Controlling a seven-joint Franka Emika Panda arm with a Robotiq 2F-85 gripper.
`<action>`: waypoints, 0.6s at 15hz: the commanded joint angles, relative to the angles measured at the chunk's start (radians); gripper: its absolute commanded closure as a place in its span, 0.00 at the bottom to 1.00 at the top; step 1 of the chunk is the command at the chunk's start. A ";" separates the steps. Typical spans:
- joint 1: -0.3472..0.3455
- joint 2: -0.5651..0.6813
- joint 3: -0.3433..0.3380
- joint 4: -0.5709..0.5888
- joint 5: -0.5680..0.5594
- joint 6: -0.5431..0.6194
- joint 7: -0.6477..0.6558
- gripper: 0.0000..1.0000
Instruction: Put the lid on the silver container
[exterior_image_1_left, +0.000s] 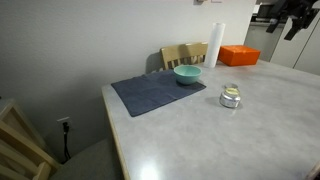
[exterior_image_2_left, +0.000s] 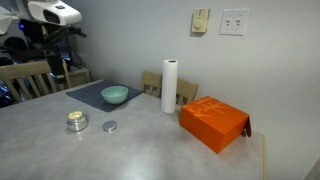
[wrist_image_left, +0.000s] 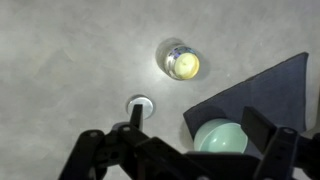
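**Lid (wrist_image_left: 140, 104) off, pot (wrist_image_left: 181, 62) open, jaws empty**

The shiny little pot sits on the bare bench (exterior_image_2_left: 150, 155), well in from every edge and just off the corner of the dark mat (wrist_image_left: 265, 95). It's uncovered, and the wrist view shows something yellowish inside. The lid lies flat on the bench just beside it, not touching. The teal bowl (wrist_image_left: 220, 137) is on the mat. The orange box (exterior_image_2_left: 213, 122) is over by a far corner near the paper towel roll (exterior_image_2_left: 169, 86), so neither is in the way.

The jaws are spread wide with nothing between them. In an exterior view the arm (exterior_image_1_left: 290, 15) hangs high above the bench.

The bit that matters: from the wrist view the lid is right by the left fingertip, well left of the jaws' centre line. The pot is further out past it on a diagonal. So my guess is lid first. Come down with a clear shift to the left, pinch it, then carry it the short hop outward to the pot.

The lid is round, so there's no long axis to line up with and any wrist angle should do. It's thin and flat on the bench though, so catching its rim looks like the fiddly part.
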 joint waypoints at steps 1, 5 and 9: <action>-0.052 0.168 0.030 0.066 -0.086 0.002 0.084 0.00; -0.047 0.357 0.030 0.162 -0.069 -0.056 0.037 0.00; -0.049 0.393 0.043 0.168 -0.073 -0.067 0.032 0.00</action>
